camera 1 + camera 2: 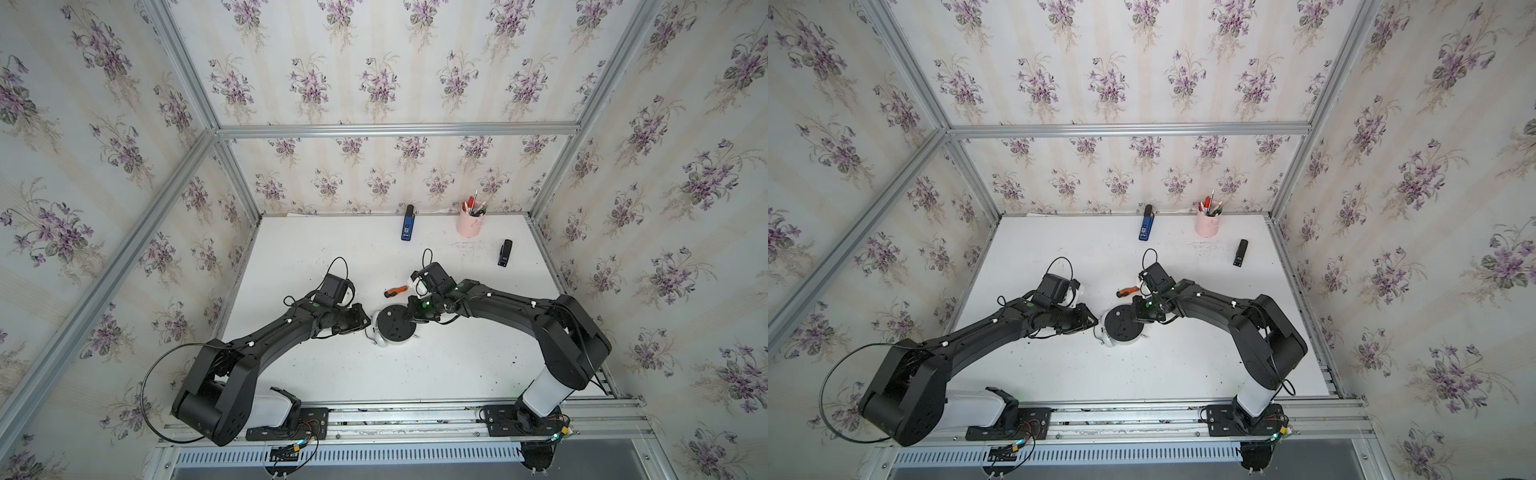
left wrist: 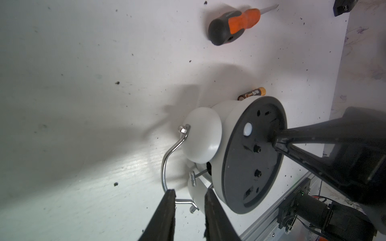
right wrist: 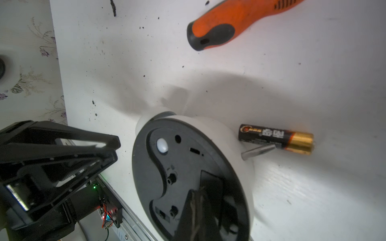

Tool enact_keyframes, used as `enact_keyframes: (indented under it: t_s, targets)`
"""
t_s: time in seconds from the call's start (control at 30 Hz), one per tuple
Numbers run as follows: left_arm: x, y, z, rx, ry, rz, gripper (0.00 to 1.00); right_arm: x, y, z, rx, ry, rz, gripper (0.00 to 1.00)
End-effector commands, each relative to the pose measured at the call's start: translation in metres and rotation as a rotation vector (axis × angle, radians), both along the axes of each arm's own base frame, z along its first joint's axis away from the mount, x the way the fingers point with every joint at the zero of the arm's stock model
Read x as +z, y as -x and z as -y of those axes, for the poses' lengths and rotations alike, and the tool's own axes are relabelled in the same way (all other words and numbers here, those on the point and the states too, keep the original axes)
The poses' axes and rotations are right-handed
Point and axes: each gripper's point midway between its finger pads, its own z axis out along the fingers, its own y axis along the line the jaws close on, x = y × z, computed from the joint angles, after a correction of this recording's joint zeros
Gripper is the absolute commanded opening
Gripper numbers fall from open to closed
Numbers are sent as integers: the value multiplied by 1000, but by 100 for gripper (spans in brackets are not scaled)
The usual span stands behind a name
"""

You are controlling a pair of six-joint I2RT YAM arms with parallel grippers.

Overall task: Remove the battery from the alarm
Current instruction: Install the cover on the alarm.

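Battery out: the battery [image 3: 275,138] lies on the bench [image 3: 292,73] just beside the face-down alarm [image 3: 188,167]. The right claw [image 3: 197,200], closed, rests on its back panel. The left claw [image 2: 189,194] stands parted astride the handle [image 2: 167,158]. Best lifted away straight, without nudging the clock.

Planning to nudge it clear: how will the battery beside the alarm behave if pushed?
The battery is a smooth cylinder lying on its side on the table, so it will probably roll. It looks rigid and small, likely light. The metal foot of the alarm beside it may block rolling that way.
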Motion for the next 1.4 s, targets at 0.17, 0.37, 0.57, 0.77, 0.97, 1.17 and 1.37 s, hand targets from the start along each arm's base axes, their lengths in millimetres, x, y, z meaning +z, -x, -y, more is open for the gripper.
enact_keyframes:
  t_s: [0.17,0.37,0.57,0.77,0.97,1.17,1.37]
  targets:
    - [2,0,-2,-6,-11,10,29,20,-2,8,-17,-28,32,0]
    - [3,0,-2,-4,-7,12,29,50,-7,1,-8,-81,76,0]
    - [3,1,-3,-1,-10,11,30,29,2,18,-23,-25,33,0]
    - [2,1,-3,-5,-14,7,30,-3,7,33,-47,32,-20,0]
    - [0,2,-4,-5,-24,2,29,-32,11,50,-54,127,-51,0]
    - [1,2,-5,-1,-25,2,29,-1,2,40,-56,13,-4,0]
    - [9,0,-3,6,-9,19,33,54,-11,20,-41,-143,94,0]
